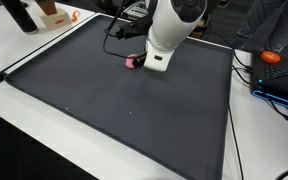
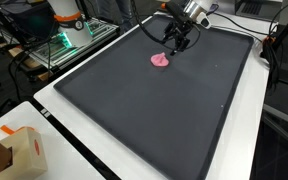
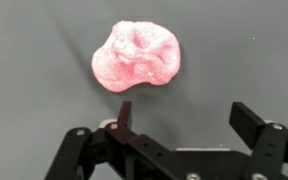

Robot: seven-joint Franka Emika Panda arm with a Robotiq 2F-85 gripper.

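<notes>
The wrist view shows the pink lump (image 3: pixel 136 57) whole, crumpled and grainy, just beyond the fingertips. In an exterior view only a small part of it shows beside the arm. The pincer (image 3: pixel 184 112) stands wide open, holding nothing, its fingers clear of the lump. The lump lies on the dark surface (image 2: pixel 134 110), toward the far side.

My gripper (image 3: pixel 182 112) hung with jaws spread wide, a crumpled pink lump (image 3: pixel 136 56) lay on the dark grey mat (image 3: pixel 34 60), just beyond my fingertips (image 3: pixel 125 110), untouched
</notes>
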